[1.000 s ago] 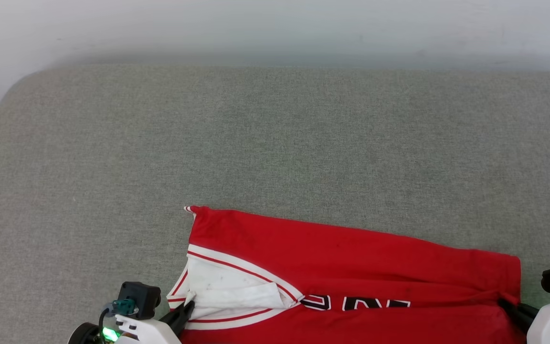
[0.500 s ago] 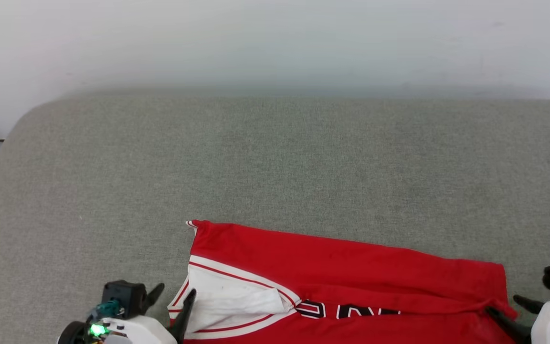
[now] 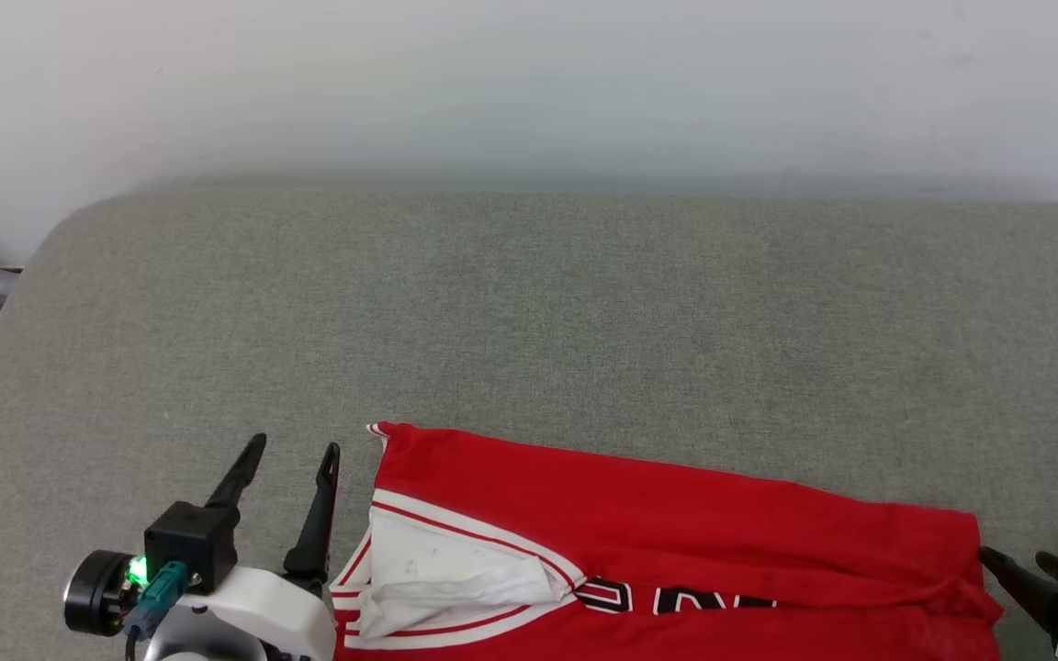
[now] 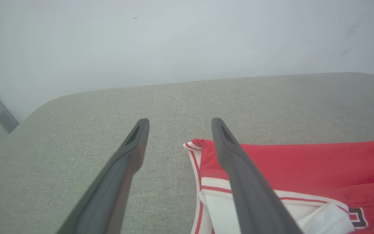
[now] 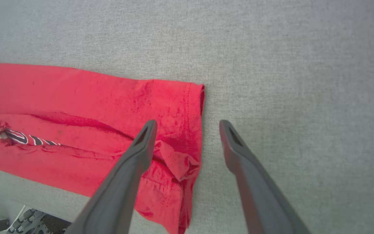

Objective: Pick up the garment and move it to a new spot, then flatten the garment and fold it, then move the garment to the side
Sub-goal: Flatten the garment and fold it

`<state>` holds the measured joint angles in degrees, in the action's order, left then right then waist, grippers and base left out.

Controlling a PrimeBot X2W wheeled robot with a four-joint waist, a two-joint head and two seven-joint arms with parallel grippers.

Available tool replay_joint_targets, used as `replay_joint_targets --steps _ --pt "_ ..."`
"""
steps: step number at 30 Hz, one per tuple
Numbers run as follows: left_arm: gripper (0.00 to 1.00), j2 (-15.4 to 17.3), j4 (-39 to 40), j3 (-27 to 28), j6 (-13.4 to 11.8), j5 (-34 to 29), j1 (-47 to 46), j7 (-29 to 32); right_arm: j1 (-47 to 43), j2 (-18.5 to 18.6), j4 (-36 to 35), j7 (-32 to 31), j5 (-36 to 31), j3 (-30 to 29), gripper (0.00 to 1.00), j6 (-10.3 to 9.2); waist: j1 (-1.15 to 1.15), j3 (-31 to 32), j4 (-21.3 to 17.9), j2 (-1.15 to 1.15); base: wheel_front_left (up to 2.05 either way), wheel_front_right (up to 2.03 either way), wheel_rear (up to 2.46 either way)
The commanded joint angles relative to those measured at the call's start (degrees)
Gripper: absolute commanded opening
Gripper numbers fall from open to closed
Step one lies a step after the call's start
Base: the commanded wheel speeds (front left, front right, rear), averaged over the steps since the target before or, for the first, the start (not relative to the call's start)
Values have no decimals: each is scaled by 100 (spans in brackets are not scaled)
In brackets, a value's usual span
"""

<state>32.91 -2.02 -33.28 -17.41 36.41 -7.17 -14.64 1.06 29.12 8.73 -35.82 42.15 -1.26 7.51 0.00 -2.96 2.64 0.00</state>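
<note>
The left gripper [image 3: 297, 445] stands spread wide with nothing between its two dark fingers, poised over bare grey cloth just beside the left end of the garment [image 3: 676, 514]. In its wrist view the inner finger crosses in front of the white sleeve [image 3: 446, 569]. The right gripper [image 5: 188, 123] is likewise wide apart and holds nothing, with one finger over the rumpled red hem and the other over bare cloth beside it. The garment, a red jersey T-shirt, lies folded lengthwise into a long band at the near edge of the grey fabric-covered surface [image 3: 529, 303]. Its striped-trim sleeve is toward the left and its black lettering [image 3: 676, 599] is partly tucked into the fold. A pale wall [image 3: 529, 83] rises behind.
</note>
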Motion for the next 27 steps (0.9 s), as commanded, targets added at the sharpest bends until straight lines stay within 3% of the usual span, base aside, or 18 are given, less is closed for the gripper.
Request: replay_joint_targets --steps 1,6,12,18,27 --pt "100 -33 37 94 -41 -166 -58 -39 -103 -202 89 -117 -153 -203 100 -5 0 -48 28 0 0 0 0" --pt "100 -349 469 751 -67 -994 159 -62 75 -1190 397 -571 -752 -1213 100 -5 0 -228 124 0 0 0 0" --pt "100 -670 515 1243 285 -1598 411 -65 117 -1877 436 -911 -1397 -1717 100 -5 0 -428 217 0 0 0 0" --pt "100 -999 415 1640 650 -1902 470 -65 3 -2258 345 -1179 -1576 -1570 100 -3 0 -521 268 0 0 0 0" --pt "100 -1403 206 2012 1090 -2230 496 -66 -26 -2487 379 -1117 -1611 -1211 100 4 0 -559 287 0 0 0 0"
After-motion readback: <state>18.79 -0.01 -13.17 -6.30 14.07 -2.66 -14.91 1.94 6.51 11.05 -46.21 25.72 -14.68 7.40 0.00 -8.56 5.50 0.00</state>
